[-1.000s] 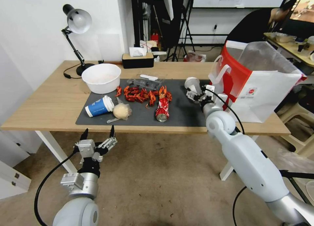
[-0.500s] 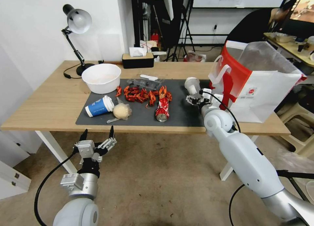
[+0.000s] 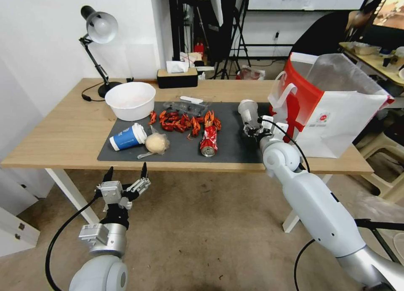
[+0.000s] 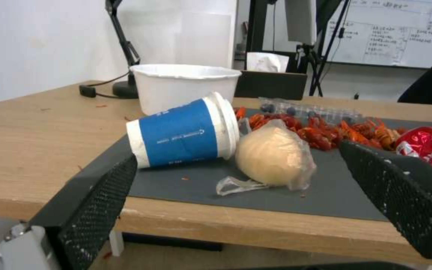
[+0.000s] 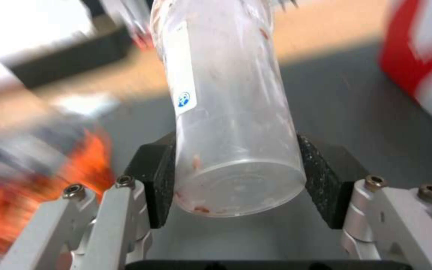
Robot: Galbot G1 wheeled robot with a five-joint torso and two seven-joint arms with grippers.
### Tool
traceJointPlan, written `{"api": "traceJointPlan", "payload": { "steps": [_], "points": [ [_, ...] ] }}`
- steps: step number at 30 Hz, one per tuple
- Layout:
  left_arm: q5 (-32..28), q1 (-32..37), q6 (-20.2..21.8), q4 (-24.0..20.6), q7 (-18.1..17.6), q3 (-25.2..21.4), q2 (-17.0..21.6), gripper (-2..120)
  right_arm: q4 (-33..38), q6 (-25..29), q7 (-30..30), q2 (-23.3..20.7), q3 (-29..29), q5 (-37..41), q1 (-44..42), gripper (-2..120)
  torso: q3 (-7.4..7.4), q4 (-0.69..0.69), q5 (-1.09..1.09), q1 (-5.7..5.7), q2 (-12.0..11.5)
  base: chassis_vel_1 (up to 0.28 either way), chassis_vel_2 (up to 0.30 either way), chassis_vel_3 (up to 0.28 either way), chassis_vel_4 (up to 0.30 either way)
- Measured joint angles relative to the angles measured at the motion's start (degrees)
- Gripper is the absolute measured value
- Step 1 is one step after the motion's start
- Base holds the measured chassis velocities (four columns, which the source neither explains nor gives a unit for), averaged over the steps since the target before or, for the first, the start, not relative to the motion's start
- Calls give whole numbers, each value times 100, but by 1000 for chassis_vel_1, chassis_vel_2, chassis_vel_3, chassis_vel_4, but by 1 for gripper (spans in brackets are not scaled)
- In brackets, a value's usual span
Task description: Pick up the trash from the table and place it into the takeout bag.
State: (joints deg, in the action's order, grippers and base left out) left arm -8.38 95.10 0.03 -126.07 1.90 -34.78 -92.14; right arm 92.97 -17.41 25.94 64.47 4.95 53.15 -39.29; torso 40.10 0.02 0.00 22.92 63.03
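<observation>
My right gripper (image 3: 251, 129) is shut on the translucent plastic cup (image 3: 247, 109), held over the right end of the dark mat (image 3: 233, 150) beside the takeout bag (image 3: 336, 114). In the right wrist view both pads (image 5: 157, 187) press the cup (image 5: 228, 112) near its base. On the mat lie red crayfish leftovers (image 3: 185, 120), a crushed red can (image 3: 209, 140), a blue paper cup (image 3: 126, 137) on its side and a beige wrapped wad (image 3: 157, 143). A white bowl (image 3: 130, 100) stands at the mat's far left corner. My left gripper (image 3: 126, 173) hangs open in front of the table's front edge, facing the blue cup (image 4: 183, 131) and wad (image 4: 271, 155).
A desk lamp (image 3: 99, 38) stands at the table's (image 3: 63, 131) far left. A black tissue box (image 3: 177, 76) sits at the back edge, and a clear plastic tray (image 3: 187, 106) lies behind the leftovers. A person sits at another desk behind the bag.
My right gripper at the cup has moved down a little and slightly sideways. The left arm has not moved.
</observation>
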Motion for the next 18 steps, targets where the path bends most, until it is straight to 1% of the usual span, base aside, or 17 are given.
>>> {"api": "traceJointPlan", "payload": {
  "steps": [1, 2, 3, 4, 5, 6, 9, 10, 12, 13, 15, 16, 17, 18],
  "points": [
    [0, 0, 0, 0, 0, 0, 0, 100, 0, 0, 0, 0, 0, 0, 0, 52, 0, 0, 0, 0, 0, 0, 0, 0, 0],
    [1, -1, 0, 1, 0, -1, 0, 100, 65, 176, -157, -21, 18, 16, -22, 52, 0, -1, 0, 0, 0, 0, 0, 0, 0],
    [3, -3, 0, 1, -1, 0, 0, 100, 215, 482, -486, -59, 56, 53, -67, 52, 0, -2, 0, 0, 0, 0, 0, 0, 0],
    [7, -7, 0, 2, -1, 1, 0, 100, 363, 657, -712, -85, 104, 89, -102, 52, 0, -2, 1, 0, 0, 0, 0, 0, 0],
    [7, -7, 0, 2, -1, 1, 0, 100, 363, 657, -712, -85, 104, 89, -102, 52, 0, -2, 1, 0, 0, 0, 0, 0, 0],
    [11, -8, 0, 4, -2, 2, 0, 100, 476, 753, -846, -104, 153, 107, -128, 52, 0, -1, 1, 0, 0, 0, 0, 0, 0],
    [42, -13, -1, 30, -2, 3, 0, 100, 1069, 900, -1122, -223, 432, 76, -248, 52, 0, -2, 0, 0, 0, 0, 0, 0, 0],
    [42, -13, -1, 30, -2, 3, 0, 100, 1069, 900, -1122, -223, 432, 76, -248, 52, 0, -2, 0, 0, 0, 0, 0, 0, 0],
    [64, -13, -9, 46, -2, 7, 0, 100, 1470, 809, -1067, -315, 739, -12, -286, 52, 0, -1, -2, 0, 0, 0, 0, 0, 0],
    [64, -13, -9, 46, -2, 7, 0, 100, 1470, 809, -1067, -315, 739, -12, -286, 52, 0, -1, -2, 0, 0, 0, 0, 0, 0],
    [86, -14, -28, 61, -2, 18, 0, 100, 1846, 557, -847, -447, 1129, -173, -326, 52, 0, -1, 1, 0, 0, 0, 0, 0, 0],
    [90, -14, -31, 64, -2, 20, 0, 100, 1919, 485, -768, -491, 1231, -225, -326, 52, 0, -2, 1, 0, 0, 0, 0, 0, 0],
    [106, -14, -46, 71, -2, 32, 0, 100, 2093, 317, -517, -628, 1463, -328, -325, 52, 0, -3, 0, 0, 0, 0, 0, 0, 0],
    [106, -14, -46, 71, -2, 32, 0, 100, 2093, 317, -517, -628, 1463, -328, -325, 52, 0, -3, 0, 0, 0, 0, 0, 0, 0]
  ]
}}
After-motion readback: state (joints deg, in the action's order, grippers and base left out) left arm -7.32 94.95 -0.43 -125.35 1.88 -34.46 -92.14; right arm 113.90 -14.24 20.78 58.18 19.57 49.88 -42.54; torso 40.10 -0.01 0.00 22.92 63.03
